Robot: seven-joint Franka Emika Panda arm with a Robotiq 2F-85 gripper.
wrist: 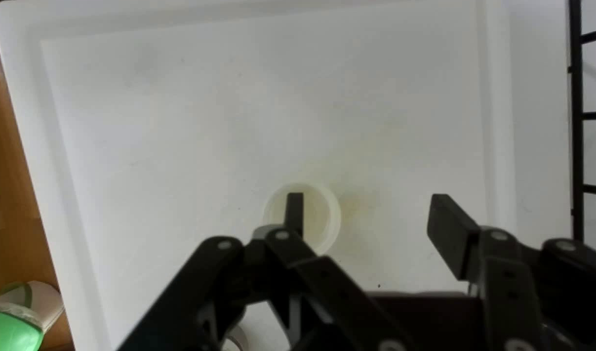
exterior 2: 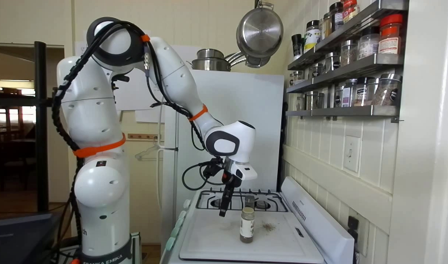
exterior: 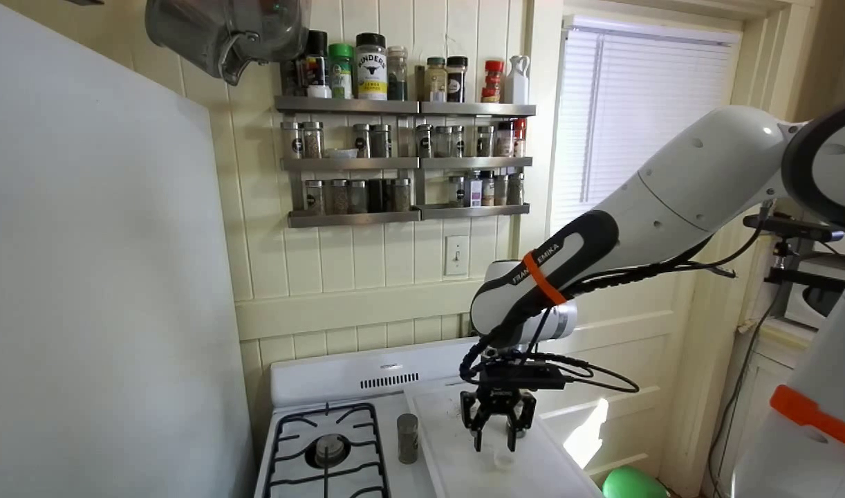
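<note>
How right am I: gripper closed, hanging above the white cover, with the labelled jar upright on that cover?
Wrong on one point: the gripper is open; the wrist view shows its fingers apart. It does hang above the white cover, and the labelled jar does stand upright on it.

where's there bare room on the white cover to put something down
Widest, though not spotless: the front of the cover, between the pale ring and the knobs. A smaller patch lies between the jar and the rim farthest from the grate. Crowded: the middle, with jar, ring, spill and the claw hanging above. A dark jar stands beside the grate.
</note>
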